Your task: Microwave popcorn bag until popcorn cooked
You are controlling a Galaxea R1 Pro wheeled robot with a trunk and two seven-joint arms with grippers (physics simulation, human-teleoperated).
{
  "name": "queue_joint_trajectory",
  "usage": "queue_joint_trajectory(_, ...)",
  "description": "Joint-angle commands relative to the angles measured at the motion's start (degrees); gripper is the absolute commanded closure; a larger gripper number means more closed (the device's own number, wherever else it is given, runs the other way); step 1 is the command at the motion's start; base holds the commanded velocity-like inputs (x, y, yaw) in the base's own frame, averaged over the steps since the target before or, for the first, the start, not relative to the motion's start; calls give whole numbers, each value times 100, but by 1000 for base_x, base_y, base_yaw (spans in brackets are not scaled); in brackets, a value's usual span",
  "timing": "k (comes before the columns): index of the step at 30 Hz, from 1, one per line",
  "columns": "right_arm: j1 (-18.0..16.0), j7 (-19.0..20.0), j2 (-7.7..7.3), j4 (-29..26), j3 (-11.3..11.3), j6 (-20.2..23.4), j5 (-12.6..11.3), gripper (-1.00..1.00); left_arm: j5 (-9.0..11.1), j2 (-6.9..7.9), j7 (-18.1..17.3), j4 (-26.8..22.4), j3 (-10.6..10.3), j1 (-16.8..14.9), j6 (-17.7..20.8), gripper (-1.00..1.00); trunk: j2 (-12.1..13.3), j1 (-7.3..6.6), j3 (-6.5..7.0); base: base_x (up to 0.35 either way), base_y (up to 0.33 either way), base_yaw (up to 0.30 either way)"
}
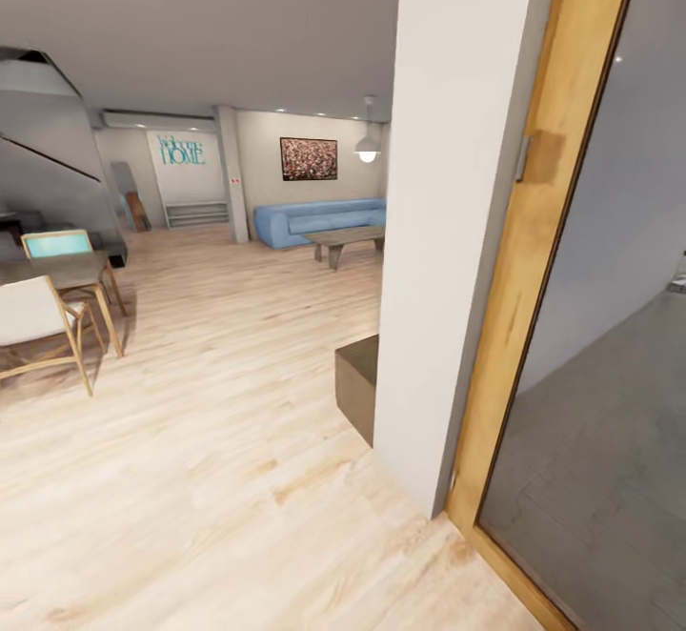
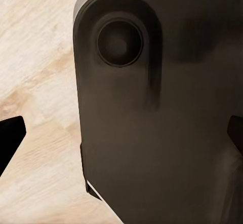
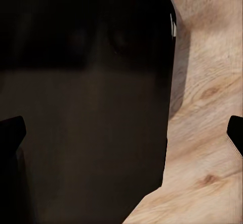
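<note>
**On the way, pincers parted over the floor**

From my head I look across a pale wooden floor (image 1: 219, 440) into an open living room. A white pillar (image 1: 457, 221) stands close in front of me, with a wooden door frame (image 1: 534, 259) against its right side and grey glass (image 1: 619, 345) beyond that. A low dark block (image 1: 358, 385) sits on the floor at the foot of the pillar. Far back, a blue sofa (image 1: 314, 219) stands along the wall under a dark picture (image 1: 309, 158), with a low table (image 1: 345, 240) just before it and a hanging lamp (image 1: 368, 147) near the pillar. At my left stand wooden chairs (image 1: 38, 331) around a table (image 1: 57, 271).

The popcorn bag, the countertop and the microwave I cannot place from here.

My left gripper (image 2: 124, 133) has its fingers (image 2: 10, 135) spread wide, nothing between them; behind lies a dark rounded part of my own body (image 2: 167, 107) over the wood floor. My right gripper (image 3: 124, 133) is likewise parted and bare, its fingertips (image 3: 11, 133) at the edges, a black body panel (image 3: 86, 92) and floor planks (image 3: 207, 133) beyond.
</note>
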Motion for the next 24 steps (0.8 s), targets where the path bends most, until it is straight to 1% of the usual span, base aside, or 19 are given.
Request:
queue_joint_trajectory(1,-1,-3,-1,1,3,-17,5,-100,-3,0,-1,-5,-8,-2,1,-100,-2,0,-5,0,0,268)
queue_joint_trajectory(24,-1,-3,-1,1,3,-17,5,-100,-3,0,-1,-5,-8,0,1,-100,-2,0,-5,0,0,268)
